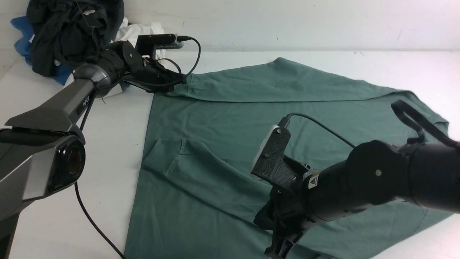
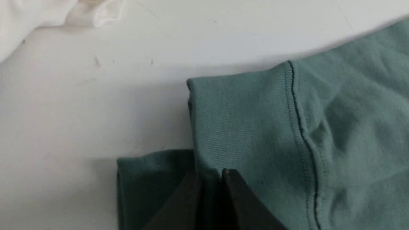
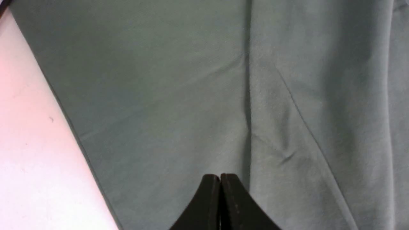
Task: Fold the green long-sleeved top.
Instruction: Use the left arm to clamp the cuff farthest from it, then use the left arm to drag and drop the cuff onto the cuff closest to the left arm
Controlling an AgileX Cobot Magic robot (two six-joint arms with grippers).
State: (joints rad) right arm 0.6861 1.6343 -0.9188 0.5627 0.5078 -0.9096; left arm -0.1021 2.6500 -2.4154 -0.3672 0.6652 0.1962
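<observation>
We see the sage-green long-sleeved cotton top [image 1: 251, 118] spread over the white surface [image 1: 111, 169]. It lies mostly flat, with one sleeve laid along its far edge and the other folded in over the near-left part of the body. The left claw [image 2: 211, 174] sits at the far left corner of the garment. Its jaws are drawn almost together on the ribbed cuff [image 2: 239, 127] of the far sleeve, and from the left wrist view we judge that they pinch a small ridge of its edge. The right claw [image 3: 220, 176] is pressed together with nothing between its jaws, low over the near part of the body. We cannot tell whether it touches the cloth. We expect the top to be light, limp and a little stretchy, so it will sag and trail from any single hold rather than keep its shape. The best holds look to us like the doubled, stitched parts, namely cuffs, hem and shoulder seams, which are thick enough to pinch without slipping. A heap of crumpled black cloth [image 1: 68, 32], with white cloth [image 1: 140, 30] and blue cloth [image 1: 21, 39] beside it, lies near the left arm, so we would keep a lifted sleeve clear of it.
</observation>
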